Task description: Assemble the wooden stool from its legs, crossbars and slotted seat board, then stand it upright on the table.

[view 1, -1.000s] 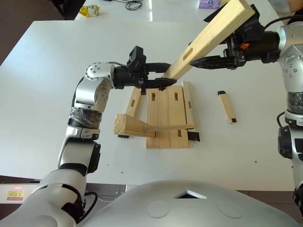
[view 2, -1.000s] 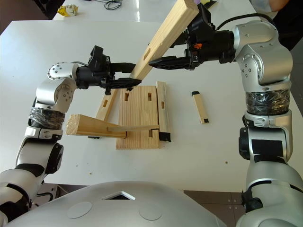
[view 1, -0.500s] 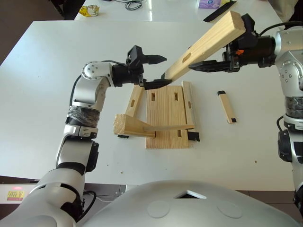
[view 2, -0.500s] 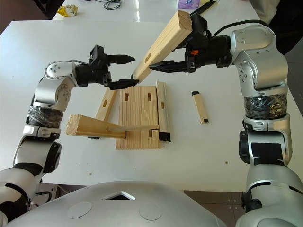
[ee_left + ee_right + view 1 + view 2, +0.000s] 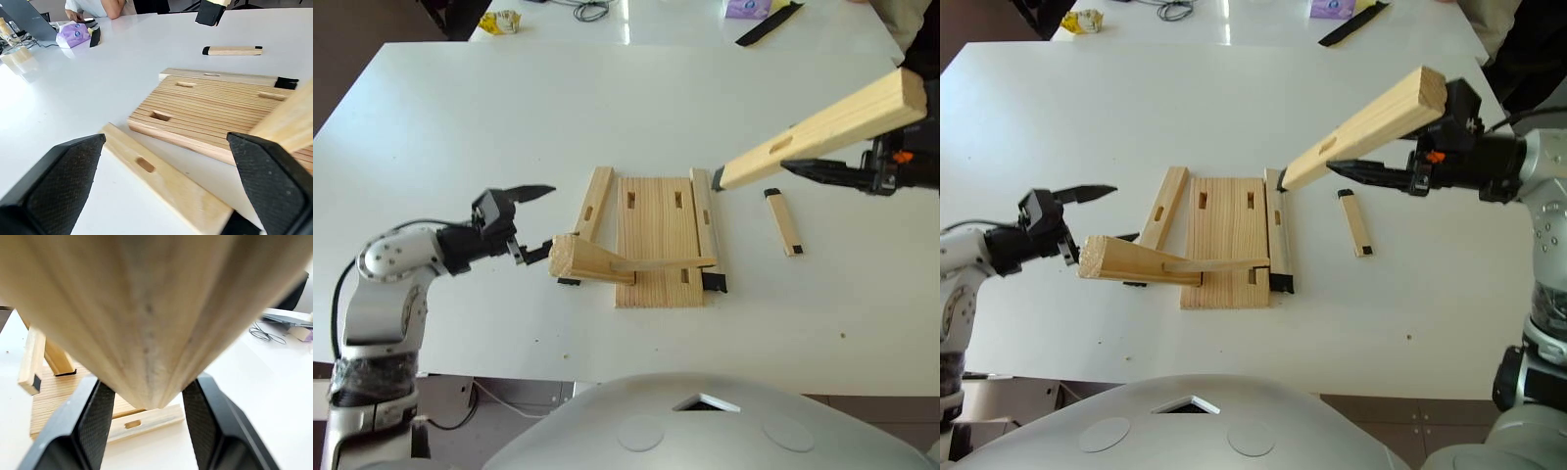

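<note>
left arm pulled back off the held leg's low end to the front left; right arm swung that leg out to the right. four legs:
- held leg [image 5: 822, 129] is in the air, slanting down from the right, with its low end above the far end of the edge leg.
- flat leg [image 5: 592, 204] lies just beside the board's left edge.
- edge leg [image 5: 703, 211] lies along the board's right edge, touching it.
- tilted leg [image 5: 576, 259] is at the board's front left corner, thick end toward the left gripper.

two bars:
- thin bar [image 5: 666, 262] runs from the tilted leg across the board's front part.
- short bar [image 5: 781, 222] lies flat on the table [image 5: 460, 117], apart to the right.

one board [image 5: 656, 220], flat, slots up.

left gripper [image 5: 543, 220] has its fingers spread wide and is empty, pointing at the tilted leg's thick end, just beside it, forearm low over the table. right gripper [image 5: 798, 162] is clamped on the held leg's upper part, reaching in from the right.
</note>
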Robot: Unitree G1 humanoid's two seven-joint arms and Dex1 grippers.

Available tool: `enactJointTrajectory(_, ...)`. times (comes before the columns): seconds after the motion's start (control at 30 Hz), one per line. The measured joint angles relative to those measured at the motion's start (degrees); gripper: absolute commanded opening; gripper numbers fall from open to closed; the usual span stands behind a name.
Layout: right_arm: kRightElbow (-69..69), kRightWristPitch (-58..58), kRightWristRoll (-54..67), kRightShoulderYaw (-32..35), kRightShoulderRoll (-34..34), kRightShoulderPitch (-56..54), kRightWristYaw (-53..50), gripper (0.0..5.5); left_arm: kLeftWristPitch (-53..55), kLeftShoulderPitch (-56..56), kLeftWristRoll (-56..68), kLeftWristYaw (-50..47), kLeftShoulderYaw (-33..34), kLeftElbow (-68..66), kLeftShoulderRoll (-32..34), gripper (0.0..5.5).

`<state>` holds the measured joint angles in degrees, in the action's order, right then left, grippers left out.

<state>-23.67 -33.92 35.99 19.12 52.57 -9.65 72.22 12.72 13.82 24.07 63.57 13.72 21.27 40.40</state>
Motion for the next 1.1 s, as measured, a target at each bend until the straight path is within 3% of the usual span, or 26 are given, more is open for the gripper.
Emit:
enactJointTrajectory(0.23, -9.1, -2.1, 5.2, 2.5, 0.0, 8.7, -1.3, 2.02, 3.0, 5.0, 3.7, -1.5, 0.1, 7.6, 0.2, 4.58)
enactJointTrajectory(0.7, -11.3, 3.2, 1.1, -7.3, -0.5, 14.4, -2.3, 2.02, 8.0, -1.1, 9.8, -1.0, -2.3, 7.7, 1.9, 4.58)
enactJointTrajectory(1.1, -11.7, 6.1, 0.9, -7.9, -0.5, 16.8, -2.8, 2.02, 6.3, 3.2, 9.6, 3.2, -0.9, 7.5, 5.3, 4.58)
